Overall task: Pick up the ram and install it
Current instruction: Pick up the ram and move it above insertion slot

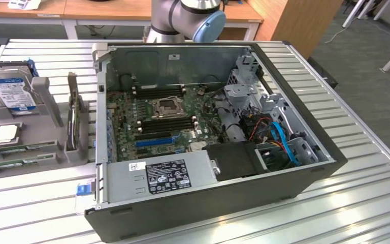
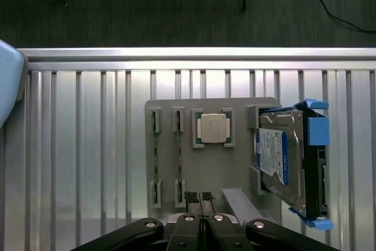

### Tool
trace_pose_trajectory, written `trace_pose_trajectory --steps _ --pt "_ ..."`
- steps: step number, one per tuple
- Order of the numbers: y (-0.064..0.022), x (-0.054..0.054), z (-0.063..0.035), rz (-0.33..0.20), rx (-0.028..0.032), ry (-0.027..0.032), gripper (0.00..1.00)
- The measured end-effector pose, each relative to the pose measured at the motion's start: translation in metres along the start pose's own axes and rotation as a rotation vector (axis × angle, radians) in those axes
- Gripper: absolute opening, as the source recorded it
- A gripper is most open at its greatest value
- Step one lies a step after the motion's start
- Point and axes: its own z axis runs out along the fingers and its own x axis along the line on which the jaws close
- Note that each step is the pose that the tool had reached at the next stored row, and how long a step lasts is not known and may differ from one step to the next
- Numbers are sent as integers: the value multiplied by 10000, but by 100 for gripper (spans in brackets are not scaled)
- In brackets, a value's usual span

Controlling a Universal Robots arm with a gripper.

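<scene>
Two rams lie side by side in a grey holder (image 2: pixel 211 168): thin green sticks, ram (image 2: pixel 178 145) and ram (image 2: pixel 155 145). In the exterior view they show at the holder's front, ram (image 1: pixel 20 148) and ram (image 1: pixel 8 164). My gripper (image 2: pixel 198 195) hovers above the holder with its fingers shut and nothing between them. Its tips sit high above the sticks, apart from them. The open computer case (image 1: pixel 303 178) holds the motherboard with black memory slots (image 1: pixel 168 123).
The holder (image 1: pixel 46 152) also carries a CPU (image 2: pixel 212 128), a blue-framed hard drive (image 2: pixel 279 157) and a dark expansion card (image 1: pixel 73 114) standing on edge. All stand on a ribbed metal table (image 1: pixel 357 203). The arm's base (image 1: pixel 181 20) rises behind the case.
</scene>
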Motion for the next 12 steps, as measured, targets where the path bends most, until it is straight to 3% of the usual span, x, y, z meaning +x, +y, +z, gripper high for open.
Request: trace_pose_trajectory --steps 7,12 --pt "0 0 0 -5 1 1 10" --pt "0 0 0 -176 -5 38 10"
